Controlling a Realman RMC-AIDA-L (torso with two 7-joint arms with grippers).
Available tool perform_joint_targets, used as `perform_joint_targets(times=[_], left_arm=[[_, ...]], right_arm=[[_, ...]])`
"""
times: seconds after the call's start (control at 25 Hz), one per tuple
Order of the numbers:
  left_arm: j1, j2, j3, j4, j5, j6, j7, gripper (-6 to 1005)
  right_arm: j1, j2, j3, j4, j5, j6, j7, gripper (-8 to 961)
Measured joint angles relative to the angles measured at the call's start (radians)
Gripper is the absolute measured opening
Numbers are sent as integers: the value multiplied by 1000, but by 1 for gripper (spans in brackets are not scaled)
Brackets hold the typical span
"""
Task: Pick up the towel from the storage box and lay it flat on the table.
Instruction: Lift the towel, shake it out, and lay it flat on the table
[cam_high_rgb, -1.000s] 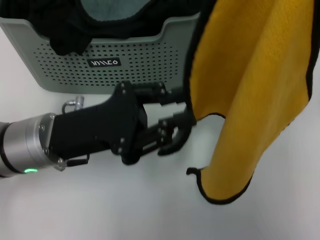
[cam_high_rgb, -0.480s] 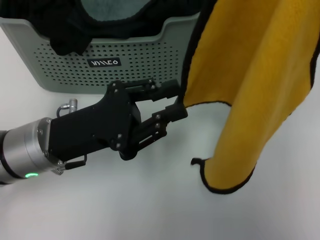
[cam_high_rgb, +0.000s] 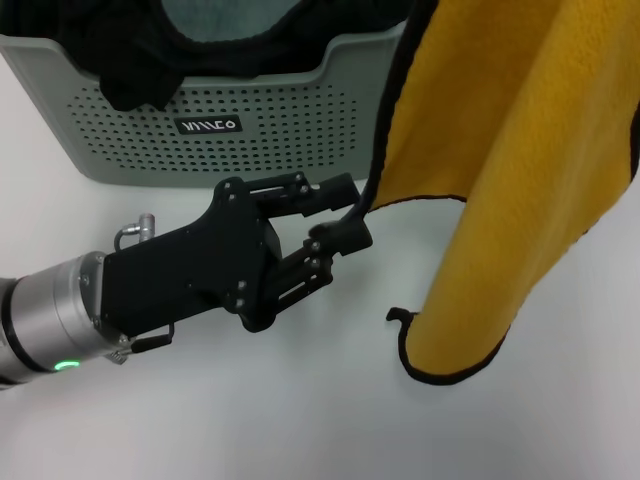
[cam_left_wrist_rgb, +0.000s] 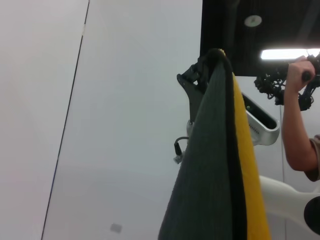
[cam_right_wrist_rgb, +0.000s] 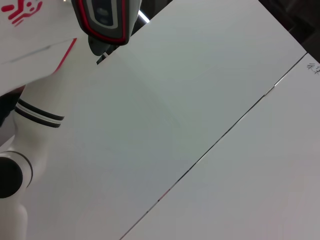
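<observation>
my left gripper (cam_high_rgb: 345, 215) is part open around the black edge of the towel (cam_high_rgb: 500, 160), which hangs clear of the storage box (cam_high_rgb: 250, 120) with its low corner near the table (cam_high_rgb: 300, 420). right gripper unseen. i should draw that edge sideways, keep it taut, then lower.

Left arm reaches across from tabletop's left edge; left hand (cam_high_rgb: 345, 215) part open around towel (cam_high_rgb: 510, 170) edge. Right hand unseen.
</observation>
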Motion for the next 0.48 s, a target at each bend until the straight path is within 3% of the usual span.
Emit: perform_joint_targets(times=[0.48], left_arm=[[7,-2,3,-5,0,-31,22,323]], right_arm=[[-5,1,9,-3,24,2,-1,20]])
